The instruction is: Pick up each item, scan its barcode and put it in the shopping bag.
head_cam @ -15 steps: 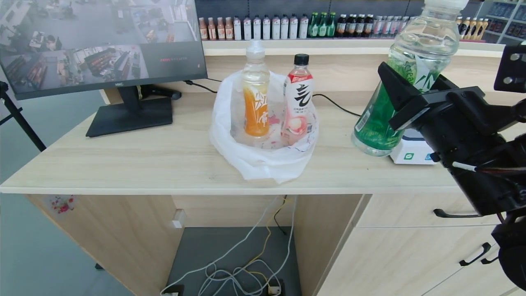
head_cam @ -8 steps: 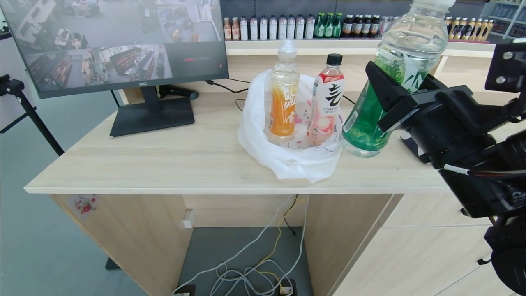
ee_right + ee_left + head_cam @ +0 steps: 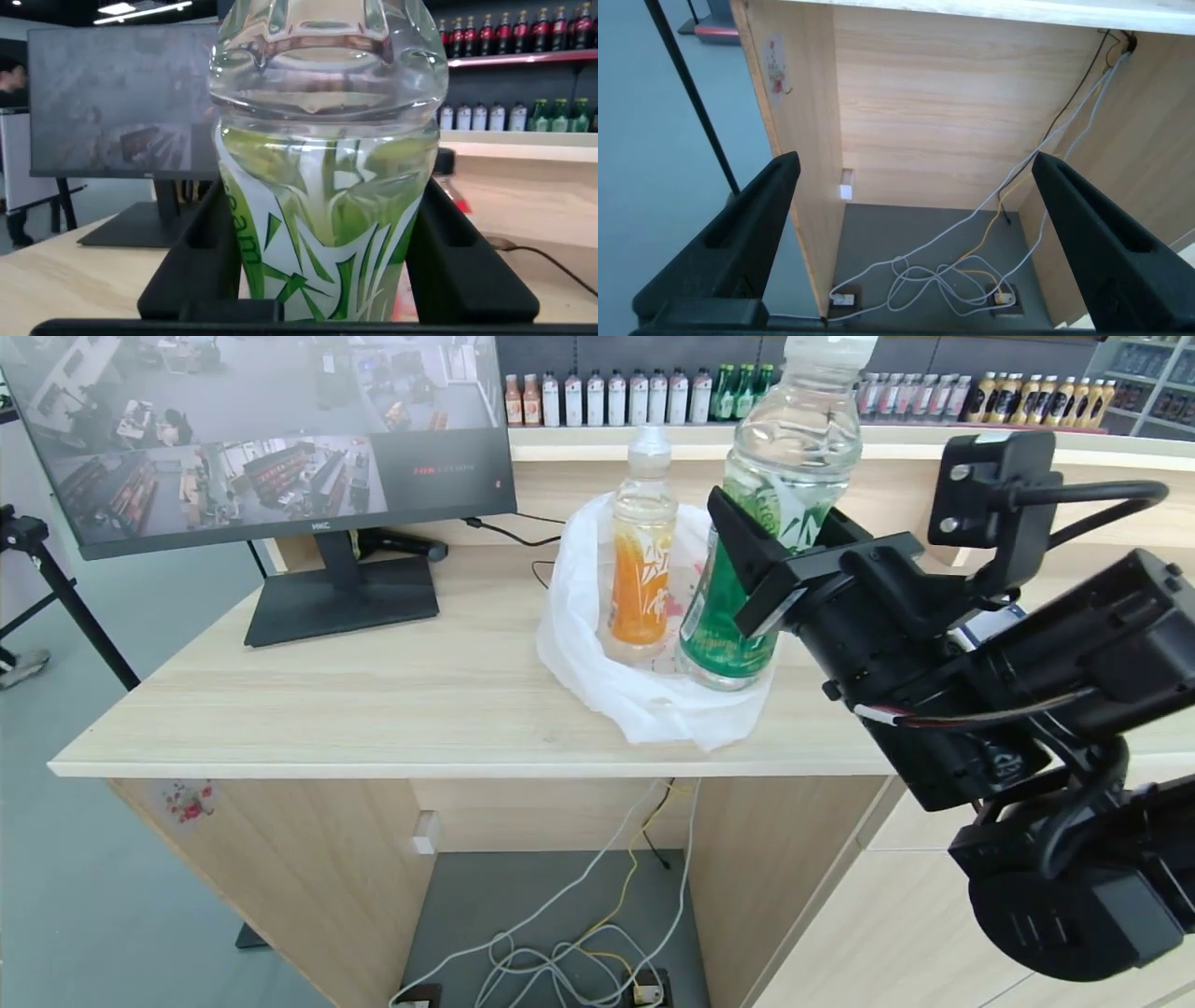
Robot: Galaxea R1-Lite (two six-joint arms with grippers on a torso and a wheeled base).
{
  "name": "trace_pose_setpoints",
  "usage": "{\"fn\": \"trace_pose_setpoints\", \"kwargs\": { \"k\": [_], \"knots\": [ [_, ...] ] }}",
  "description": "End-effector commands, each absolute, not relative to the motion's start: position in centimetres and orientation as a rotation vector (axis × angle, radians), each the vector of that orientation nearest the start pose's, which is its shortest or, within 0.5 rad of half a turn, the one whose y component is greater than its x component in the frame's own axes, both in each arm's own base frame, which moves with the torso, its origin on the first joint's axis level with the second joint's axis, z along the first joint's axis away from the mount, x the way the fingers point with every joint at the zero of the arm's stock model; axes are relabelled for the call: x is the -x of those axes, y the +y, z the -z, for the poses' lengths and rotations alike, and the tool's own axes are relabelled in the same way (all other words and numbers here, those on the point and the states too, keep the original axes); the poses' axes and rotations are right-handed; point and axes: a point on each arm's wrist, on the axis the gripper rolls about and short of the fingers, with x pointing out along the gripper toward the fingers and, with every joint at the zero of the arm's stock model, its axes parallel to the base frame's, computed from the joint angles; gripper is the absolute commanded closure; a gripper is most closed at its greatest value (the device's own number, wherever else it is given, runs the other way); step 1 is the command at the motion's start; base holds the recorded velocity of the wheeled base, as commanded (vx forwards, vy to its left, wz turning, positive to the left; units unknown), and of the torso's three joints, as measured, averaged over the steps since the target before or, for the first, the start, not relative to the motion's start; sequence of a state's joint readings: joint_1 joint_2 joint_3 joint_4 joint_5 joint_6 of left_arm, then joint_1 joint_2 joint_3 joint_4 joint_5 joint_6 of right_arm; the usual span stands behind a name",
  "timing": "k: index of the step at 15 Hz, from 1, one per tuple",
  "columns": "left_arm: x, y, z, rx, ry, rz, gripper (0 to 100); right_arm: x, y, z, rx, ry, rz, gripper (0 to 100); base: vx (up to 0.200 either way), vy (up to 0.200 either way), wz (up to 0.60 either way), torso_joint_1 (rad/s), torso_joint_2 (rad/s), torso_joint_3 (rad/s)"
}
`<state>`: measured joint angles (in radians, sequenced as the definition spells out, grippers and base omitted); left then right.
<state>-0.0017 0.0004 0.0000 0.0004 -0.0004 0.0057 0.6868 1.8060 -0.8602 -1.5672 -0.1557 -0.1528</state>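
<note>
One bottle is in hand, and the step looks like the drop into the bag. At the far left, the left gripper (image 3: 915,224) hangs below counter height, its fingers spread wide and empty, so it gives no help steadying the bag. On the counter (image 3: 373,691) the shopping bag (image 3: 653,714) sits open-mouthed, with an orange bottle (image 3: 639,583) standing upright inside. Just right of that, the green bottle (image 3: 738,616) is held nearly upright with its base at the bag's right-hand rim; whether it touches the film cannot be told. The right gripper (image 3: 327,233) clamps it around the labelled middle, a finger on each side. A good placement would probably bring the base down inside the rim rather than onto it. It would also keep a gap from the orange bottle so that one is not tipped, and let go only once the base rests flat on the counter through the film.

Materials, again from the left: the counter is pale wood-grain laminate, smooth and flat. The bag is thin white film, crumpled into a soft low ring that may fold under a descending base. The orange bottle is clear, slim and waisted, with a wrap label. The green bottle is wider, of clear moulded plastic with a domed shoulder and a glossy green label, likely slippery. The black fingers gripping it are flat and rigid.
</note>
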Motion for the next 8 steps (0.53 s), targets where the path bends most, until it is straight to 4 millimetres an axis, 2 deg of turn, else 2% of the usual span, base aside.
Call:
{"fn": "trace_pose_setpoints", "kwargs": {
  "k": [1, 6, 8],
  "knots": [
    [2.3, 0.0, -7.5, -0.006, 0.000, 0.002, 0, -25.8, 20.8, -24.1, -0.102, -0.579, -0.472, 100, 0.000, 0.000, 0.00, 0.000, 0.00, 0.000],
    [2.3, 0.0, -7.5, -0.005, 0.000, 0.003, 0, -27.9, 22.5, -23.4, -0.127, -0.585, -0.476, 100, 0.000, 0.000, 0.00, 0.000, 0.00, 0.000],
    [2.3, 0.0, -7.5, -0.006, 0.000, 0.002, 0, -28.9, 23.3, -24.1, -0.144, -0.627, -0.466, 100, 0.000, 0.000, 0.00, 0.000, 0.00, 0.000]
  ]
}}
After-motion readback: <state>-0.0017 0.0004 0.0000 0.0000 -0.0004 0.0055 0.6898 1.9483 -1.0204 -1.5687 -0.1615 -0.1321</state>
